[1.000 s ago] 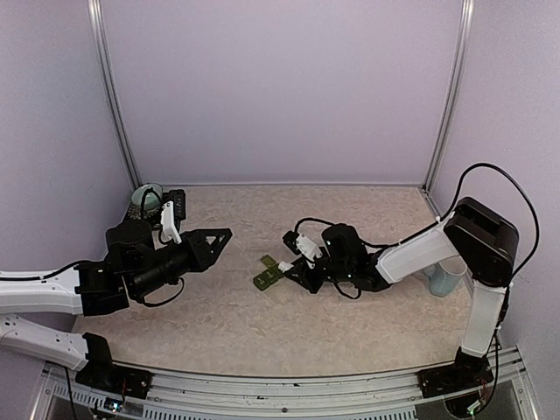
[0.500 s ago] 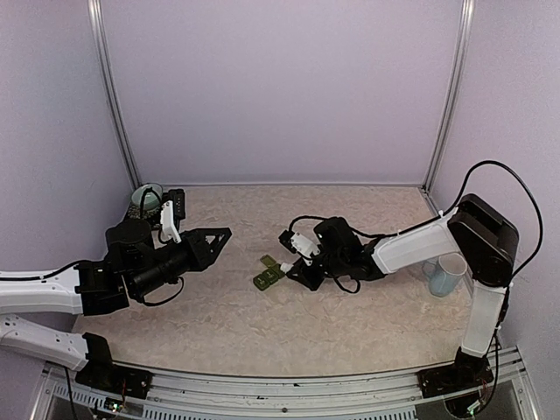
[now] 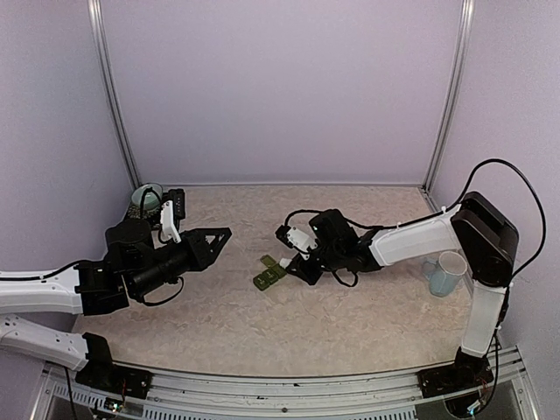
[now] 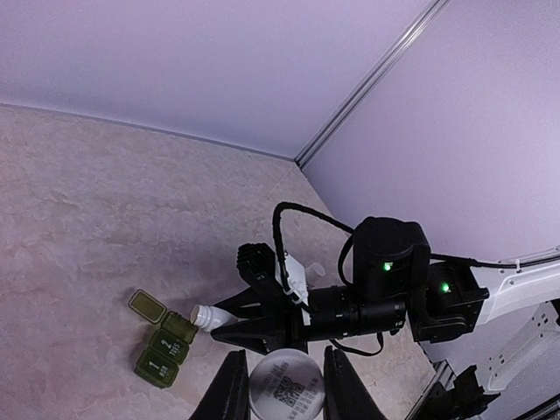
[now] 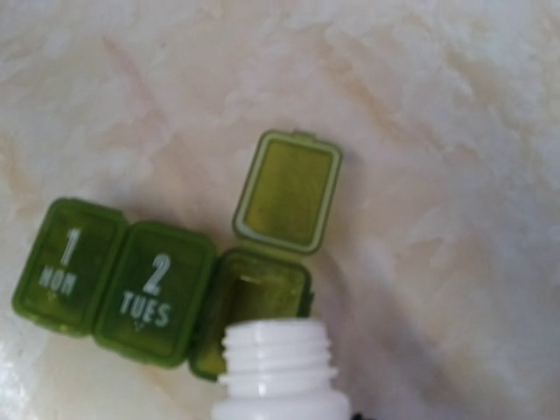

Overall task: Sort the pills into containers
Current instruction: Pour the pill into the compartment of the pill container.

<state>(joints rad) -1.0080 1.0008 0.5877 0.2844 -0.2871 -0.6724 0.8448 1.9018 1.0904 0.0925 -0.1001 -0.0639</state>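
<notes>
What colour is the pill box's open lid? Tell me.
The lid is olive green, paler at the rim; best in the right wrist view.

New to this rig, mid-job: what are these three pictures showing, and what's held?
Two robot arms, each ending in a two-finger gripper, work over a beige marbled table. The wide picture looks down from above and behind them; the other two come from cameras on the wrists. On the table: a dark green pill strip of three compartments, a pale blue mug at right, a pale green bowl far left. The strip's third lid is flipped open; MON and TUES are shut. The right gripper holds an uncapped white plastic bottle, mouth at the open compartment. The left gripper holds a white round cap bearing a printed code.
</notes>
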